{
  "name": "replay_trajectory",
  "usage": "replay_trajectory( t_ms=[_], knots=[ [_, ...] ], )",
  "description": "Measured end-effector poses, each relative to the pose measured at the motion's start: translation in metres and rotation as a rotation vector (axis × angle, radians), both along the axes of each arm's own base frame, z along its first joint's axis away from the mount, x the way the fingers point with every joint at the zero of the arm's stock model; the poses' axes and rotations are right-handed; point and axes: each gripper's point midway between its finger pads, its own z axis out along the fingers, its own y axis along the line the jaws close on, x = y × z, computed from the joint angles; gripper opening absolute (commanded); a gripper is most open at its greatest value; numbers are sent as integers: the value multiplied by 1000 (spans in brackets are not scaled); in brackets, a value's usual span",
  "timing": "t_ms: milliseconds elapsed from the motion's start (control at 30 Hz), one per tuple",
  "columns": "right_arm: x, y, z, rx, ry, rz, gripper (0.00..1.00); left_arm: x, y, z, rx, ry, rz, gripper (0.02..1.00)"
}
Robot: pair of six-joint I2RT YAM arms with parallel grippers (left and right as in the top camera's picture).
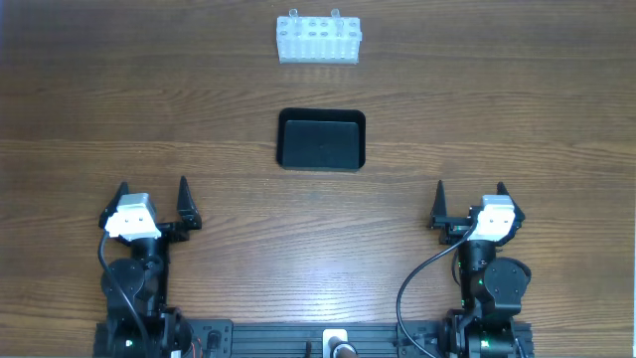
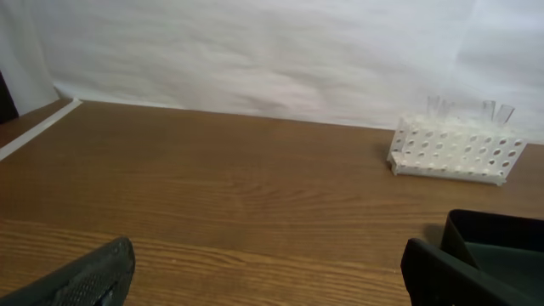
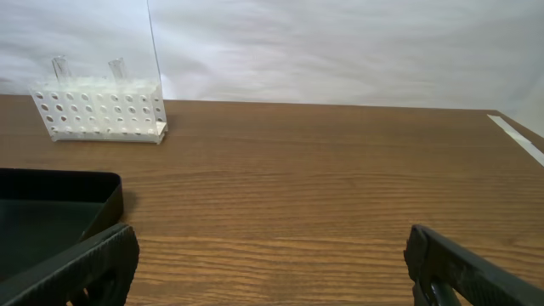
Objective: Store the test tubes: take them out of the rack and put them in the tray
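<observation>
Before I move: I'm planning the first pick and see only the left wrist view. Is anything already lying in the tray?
Observer: No. From above, the tray is bare inside.
Operator: Where do the tubes stand?
Observer: There are two. One test tube is near the left end of the rack, and another is just right of its middle.
Operator: And the other arm?
Observer: The right hand is open, low by its base, to the right of the tray and apart from it.

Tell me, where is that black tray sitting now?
In the top view the black tray sits at the centre of the table, just on the robot's side of the white rack.
</observation>
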Motion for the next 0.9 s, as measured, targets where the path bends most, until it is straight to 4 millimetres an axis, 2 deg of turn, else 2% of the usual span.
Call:
replay_trajectory(
  t_ms=[100,167,333,467,667,767,800,900],
  knots=[
    [0,0,0,0,0,0,991,1,0,-2,-2,33,0,998],
    [0,0,0,0,0,0,991,3,-1,7,-2,43,-5,998],
    [0,0,0,0,0,1,991,12,-15,55,-1,33,-61,998],
    [0,1,0,1,0,3,991,27,-34,97,0,30,-131,998],
    [0,1,0,1,0,4,993,65,-60,152,2,40,-205,998],
    [0,1,0,0,0,3,993,96,-80,181,5,71,-247,998],
    [0,1,0,0,0,3,993,99,-83,184,5,72,-252,998],
    [0,1,0,1,0,4,993,126,-104,195,12,129,-293,998]
  ],
)
